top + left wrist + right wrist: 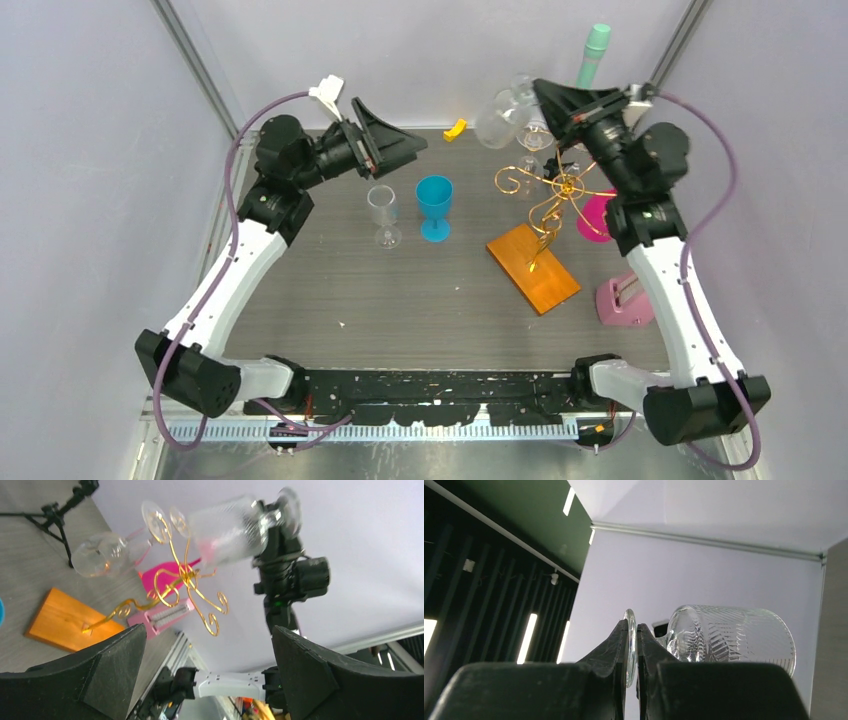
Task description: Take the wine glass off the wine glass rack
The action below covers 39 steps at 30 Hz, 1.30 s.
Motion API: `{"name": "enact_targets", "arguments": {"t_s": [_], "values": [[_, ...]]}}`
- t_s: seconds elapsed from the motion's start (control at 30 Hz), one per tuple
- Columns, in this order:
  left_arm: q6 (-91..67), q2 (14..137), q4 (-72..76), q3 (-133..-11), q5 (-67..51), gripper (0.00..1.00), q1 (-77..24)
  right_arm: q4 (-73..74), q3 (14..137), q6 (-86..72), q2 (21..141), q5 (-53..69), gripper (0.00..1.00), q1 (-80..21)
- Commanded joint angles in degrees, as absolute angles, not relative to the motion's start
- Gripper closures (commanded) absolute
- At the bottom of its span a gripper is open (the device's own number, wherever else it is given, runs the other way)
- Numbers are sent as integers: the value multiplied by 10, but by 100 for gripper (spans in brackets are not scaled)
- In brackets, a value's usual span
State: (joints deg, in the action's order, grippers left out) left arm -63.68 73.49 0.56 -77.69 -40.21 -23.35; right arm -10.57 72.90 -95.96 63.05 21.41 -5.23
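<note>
The left arm (pixel 228 275) and right arm (pixel 678 290) look alike: smooth white shells between bulky black joint housings. A purple cable (pixel 231 205) runs along each arm from wrist to base. The left gripper (pixel 209 630) has broad, wedge-shaped fingers of grainy matte black; the right gripper (pixel 632 625) has the same black fingers. A small red light (pixel 276 600) glows on the right wrist.

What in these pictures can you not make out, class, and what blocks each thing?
- Right wrist view: most of the wine glass foot, hidden between the right gripper fingers.
- Top view: the pink object, partly covered by the right arm; what it is cannot be told.
- Top view: the teal tube, lower end behind the right gripper.
</note>
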Motion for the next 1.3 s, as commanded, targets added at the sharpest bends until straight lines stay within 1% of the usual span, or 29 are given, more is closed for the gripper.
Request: {"name": "enact_targets", "arguments": {"t_s": [0.0, 0.17, 0.4, 0.57, 0.67, 0.73, 0.8, 1.07, 1.27], "values": [[-730, 722, 147, -753, -413, 0, -185, -196, 761, -932, 632, 169, 100, -120], [-873, 731, 314, -686, -422, 0, -150, -221, 757, -932, 659, 149, 100, -187], [-1031, 773, 500, -664, -432, 0, -149, -259, 748, -924, 692, 112, 100, -269], [-1112, 771, 562, -649, -424, 1, -149, -277, 746, -911, 708, 93, 100, -310], [-1142, 755, 571, -637, -420, 4, -149, -312, 742, -913, 723, 91, 100, -322], [-1150, 742, 570, -629, -418, 6, -149, -363, 731, -933, 732, 92, 100, -327], [-1147, 727, 561, -620, -410, 7, -149, -391, 724, -937, 735, 91, 100, -329], [-1061, 695, 456, -621, -399, 7, -147, -357, 711, -899, 693, 73, 100, -337], [-952, 647, 295, -626, -390, 4, -148, -353, 718, -908, 666, 84, 100, -337]]}}
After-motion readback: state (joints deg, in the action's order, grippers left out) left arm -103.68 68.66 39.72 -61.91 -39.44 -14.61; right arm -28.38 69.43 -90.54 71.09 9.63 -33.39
